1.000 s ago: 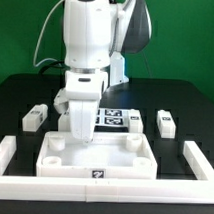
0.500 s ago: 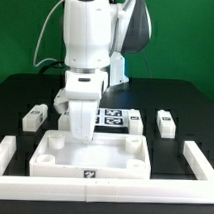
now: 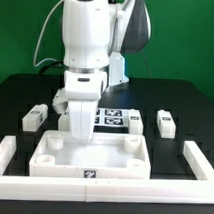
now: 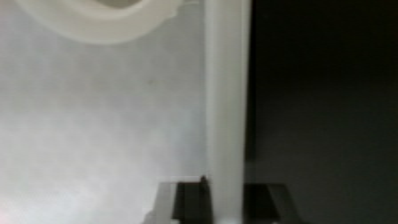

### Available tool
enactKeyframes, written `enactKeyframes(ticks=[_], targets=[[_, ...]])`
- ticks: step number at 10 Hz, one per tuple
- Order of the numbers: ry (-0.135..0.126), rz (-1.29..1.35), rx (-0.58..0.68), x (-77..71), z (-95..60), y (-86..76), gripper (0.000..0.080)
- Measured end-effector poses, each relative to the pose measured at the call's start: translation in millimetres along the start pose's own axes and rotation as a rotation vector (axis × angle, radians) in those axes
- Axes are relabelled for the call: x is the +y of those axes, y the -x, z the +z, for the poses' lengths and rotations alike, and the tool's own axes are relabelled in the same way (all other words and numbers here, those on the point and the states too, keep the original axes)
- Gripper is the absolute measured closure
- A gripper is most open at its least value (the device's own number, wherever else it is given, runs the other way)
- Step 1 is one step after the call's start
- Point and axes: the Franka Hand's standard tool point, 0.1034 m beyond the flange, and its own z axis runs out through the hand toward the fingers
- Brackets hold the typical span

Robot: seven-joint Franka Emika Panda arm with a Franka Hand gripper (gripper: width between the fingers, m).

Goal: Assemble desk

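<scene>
There is one desk top and one marker board. Four little leg blocks show: left block, two middle blocks, right block.

The tabletop has slid a little toward the exterior view's left across the worktop since a second ago, its near-rim tag shifting with it.

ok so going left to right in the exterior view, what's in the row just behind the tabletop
first leg block → second leg block → gripper, down on the back rim of the tabletop panel → marker board → third leg block → fourth leg block
</scene>
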Motion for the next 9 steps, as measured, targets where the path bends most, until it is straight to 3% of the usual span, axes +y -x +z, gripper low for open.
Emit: enactKeyframes(ticks=[1,2,3,6,8,9], targets=[[-0.001,0.0,0.001,1.0,0.5,1.1,0.0742],[0.005,-0.019,0.017,16.2,-0.3,-19.0,0.0742],[0.02,-0.042,0.029,18.0,0.4,-34.6,0.0742],[0.025,-0.02,0.048,24.3,0.0,-71.0,0.0742],[0.003,-0.024,0.05,25.5,1.1,-88.6,0.0742],[-0.014,-0.027,0.046,26.5,1.1,-88.8,0.0742]])
